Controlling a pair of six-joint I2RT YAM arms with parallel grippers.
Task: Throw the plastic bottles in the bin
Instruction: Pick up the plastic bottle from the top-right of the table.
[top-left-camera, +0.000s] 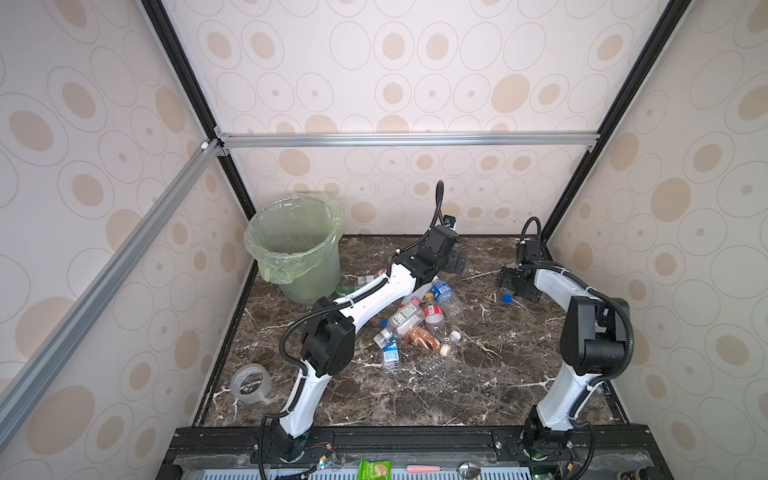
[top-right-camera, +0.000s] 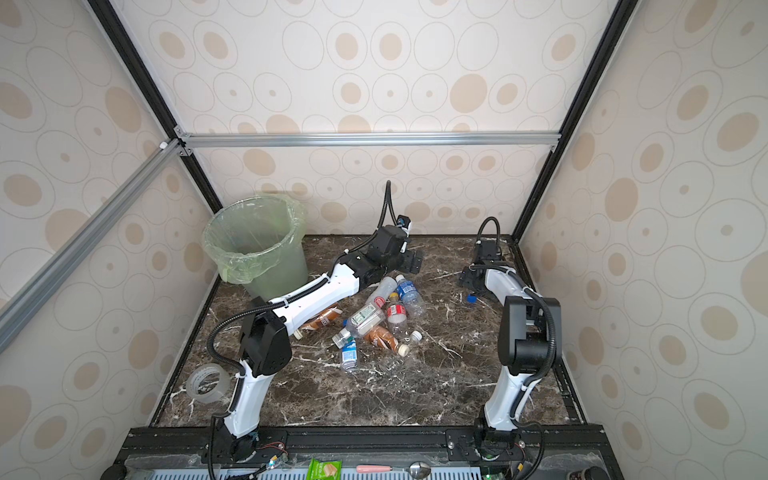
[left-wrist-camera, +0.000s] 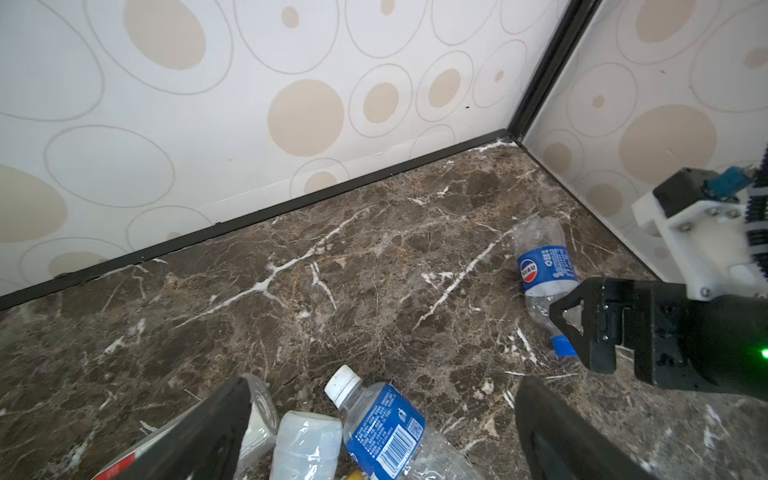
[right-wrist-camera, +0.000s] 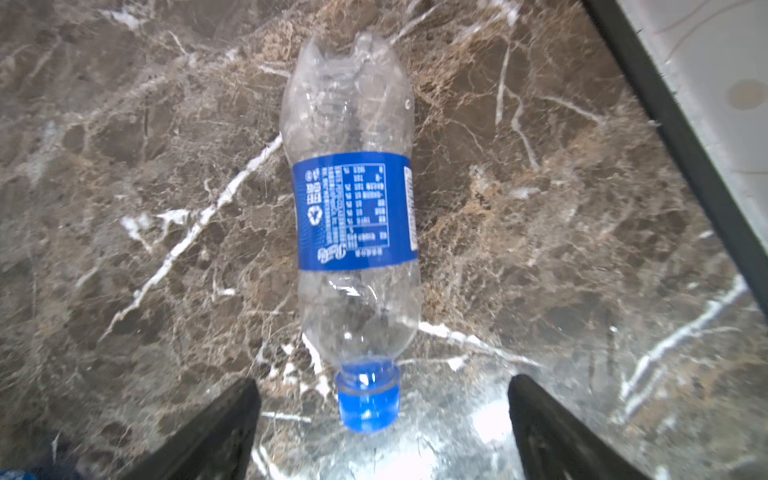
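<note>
Dial: twelve o'clock is the back wall and six the arms' bases, read on the marble table (top-left-camera: 415, 399) as both top views show it.
Tape roll (top-left-camera: 250, 383): clear, lying flat at eight o'clock, just beside the left arm's lower link.
Bin (top-left-camera: 295, 245): upright in the ten o'clock corner, with a pale-green bag folded over its rim.
Green bottle (top-left-camera: 344, 291): lying at the bin's foot on its four o'clock side, partly under the left arm.
Left arm (top-left-camera: 374, 297): stretched from seven o'clock towards twelve.
Brown-label bottle (top-right-camera: 324, 318): lying beneath that arm.
Bottle pile (top-left-camera: 415, 328): at the table's centre, heaped and touching. It holds blue, red, green-white and brown labels, and several bottles are crushed.
Left claw (left-wrist-camera: 384, 380): at the pile's twelve o'clock edge, jaws spread wide and gripping nothing. A white-capped bottle (left-wrist-camera: 382, 432) lies below, between the fingers.
Lone bottle (right-wrist-camera: 353, 208): clear and crushed, with a blue label and blue cap. It lies flat at two o'clock, well apart from the pile and the bin.
Right claw (right-wrist-camera: 382, 384): over the lone bottle's cap end, jaws spread wide with a finger on either side, clasping nothing.
Right arm (top-left-camera: 590, 332): rises at five o'clock and bends towards two.
</note>
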